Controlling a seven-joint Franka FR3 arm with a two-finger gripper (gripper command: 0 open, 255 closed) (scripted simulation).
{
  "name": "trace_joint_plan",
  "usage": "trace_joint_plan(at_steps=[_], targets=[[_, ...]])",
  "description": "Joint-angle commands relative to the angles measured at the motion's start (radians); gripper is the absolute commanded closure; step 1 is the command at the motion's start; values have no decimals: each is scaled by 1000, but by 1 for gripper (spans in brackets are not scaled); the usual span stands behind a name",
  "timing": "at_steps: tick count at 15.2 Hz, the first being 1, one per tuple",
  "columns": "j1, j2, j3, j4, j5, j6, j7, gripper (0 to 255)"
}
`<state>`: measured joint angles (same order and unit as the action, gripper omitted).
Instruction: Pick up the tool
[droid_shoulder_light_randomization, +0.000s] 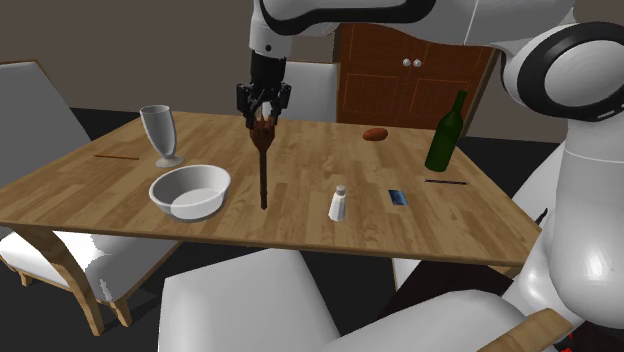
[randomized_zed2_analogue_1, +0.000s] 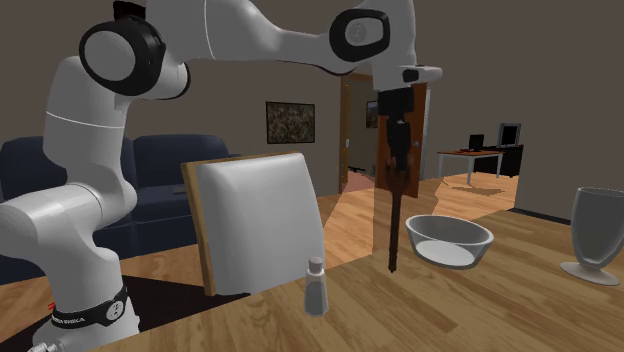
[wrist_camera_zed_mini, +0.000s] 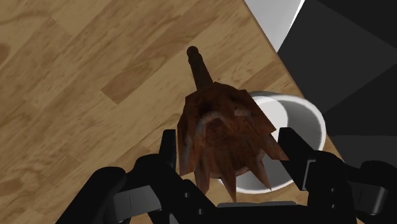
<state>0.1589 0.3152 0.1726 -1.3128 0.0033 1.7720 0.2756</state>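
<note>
Indoors, tool (droid_shoulder_light_randomization: 263, 165) over table (droid_shoulder_light_randomization: 300, 222) (cabinet (droid_shoulder_light_randomization: 400, 92) behind).

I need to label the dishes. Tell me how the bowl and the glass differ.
The bowl is white; the glass is grey. The bowl is wide and low; the glass is tall and narrow on a stemmed foot. In the shoulder view the bowl sits nearer the table's front edge, with the glass behind it. Both stand upright, open side up, on the wooden table.
</note>
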Motion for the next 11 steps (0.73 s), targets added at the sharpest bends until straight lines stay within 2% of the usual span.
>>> trace_joint_plan(at_steps=[1, 11], targets=[[2, 7, 0, 34, -1, -27, 2, 255], [17, 75, 1, 275, -14, -200, 12, 255]])
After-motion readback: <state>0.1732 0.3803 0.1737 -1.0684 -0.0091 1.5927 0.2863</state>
